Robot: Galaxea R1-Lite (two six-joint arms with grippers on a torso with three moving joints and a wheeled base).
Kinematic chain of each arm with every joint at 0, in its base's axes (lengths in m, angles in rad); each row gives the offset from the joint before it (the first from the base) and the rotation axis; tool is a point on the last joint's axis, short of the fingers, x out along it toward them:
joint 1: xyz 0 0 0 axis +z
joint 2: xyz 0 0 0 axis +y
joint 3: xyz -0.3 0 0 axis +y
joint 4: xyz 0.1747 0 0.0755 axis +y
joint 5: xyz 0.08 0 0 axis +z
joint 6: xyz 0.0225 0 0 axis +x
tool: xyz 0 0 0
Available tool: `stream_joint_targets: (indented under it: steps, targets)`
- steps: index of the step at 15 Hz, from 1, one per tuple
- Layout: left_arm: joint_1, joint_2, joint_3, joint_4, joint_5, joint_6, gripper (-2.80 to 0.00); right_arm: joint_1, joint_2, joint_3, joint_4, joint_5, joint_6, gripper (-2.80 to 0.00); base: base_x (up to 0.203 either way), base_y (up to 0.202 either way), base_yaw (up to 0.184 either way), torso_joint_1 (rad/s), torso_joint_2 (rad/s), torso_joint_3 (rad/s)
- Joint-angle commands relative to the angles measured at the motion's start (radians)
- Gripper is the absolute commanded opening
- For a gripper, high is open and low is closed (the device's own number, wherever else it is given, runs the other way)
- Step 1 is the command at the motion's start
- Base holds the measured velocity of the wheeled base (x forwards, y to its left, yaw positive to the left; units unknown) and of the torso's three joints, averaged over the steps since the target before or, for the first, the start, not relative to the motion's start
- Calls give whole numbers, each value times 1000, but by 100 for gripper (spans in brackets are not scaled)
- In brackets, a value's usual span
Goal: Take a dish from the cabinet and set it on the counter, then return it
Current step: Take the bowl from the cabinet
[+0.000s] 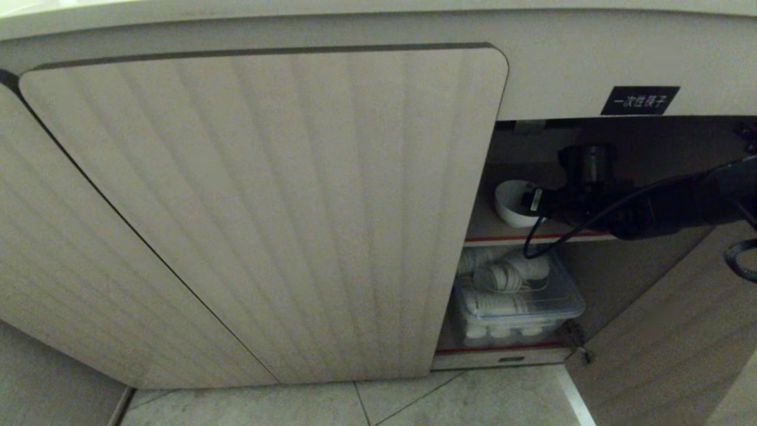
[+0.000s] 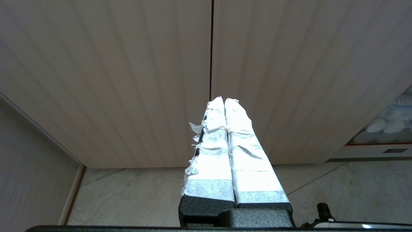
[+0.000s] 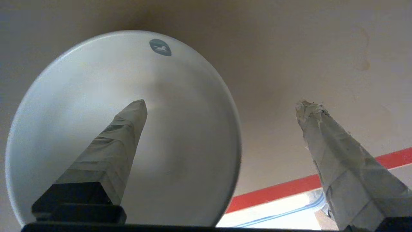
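The dish (image 1: 510,207), a small white bowl, sits on the upper red-edged shelf (image 1: 502,238) of the cabinet (image 1: 266,207), behind its opened right door. My right arm reaches into that compartment. The right gripper (image 1: 532,201) is open at the bowl's near side. In the right wrist view, one taped finger (image 3: 122,141) lies over the inside of the dish (image 3: 180,129), the other finger (image 3: 334,154) stands outside, and the rim falls between them in the right gripper (image 3: 223,103). My left gripper (image 2: 224,100) is shut and parked low before the closed doors. The counter (image 1: 355,7) shows only as an edge on top.
A clear plastic box (image 1: 520,302) of stacked white paper cups fills the lower shelf. The swung-open door (image 1: 668,331) stands to the right of the opening. A black label (image 1: 640,100) sits above it. Tiled floor (image 1: 414,402) lies below.
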Motion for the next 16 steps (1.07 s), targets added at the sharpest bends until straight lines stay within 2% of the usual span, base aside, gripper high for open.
stream_joint_targets:
  steps: [1, 9, 10, 16]
  targets:
    - [0, 0, -1, -1, 1, -1, -280, 0, 10, -26, 8, -1, 1, 0, 0, 0, 0, 0, 0, 0]
    - [0, 0, -1, -1, 0, -1, -280, 3, 18, -30, 8, -1, 1, 0, 0, 0, 0, 0, 0, 0]
    - [0, 0, 0, -1, 1, -1, -280, 3, 18, -30, 8, -1, 1, -280, 0, 0, 0, 0, 0, 0]
    - [0, 0, -1, -1, 0, -1, -280, 3, 24, -42, 8, -3, 1, -280, 0, 0, 0, 0, 0, 0]
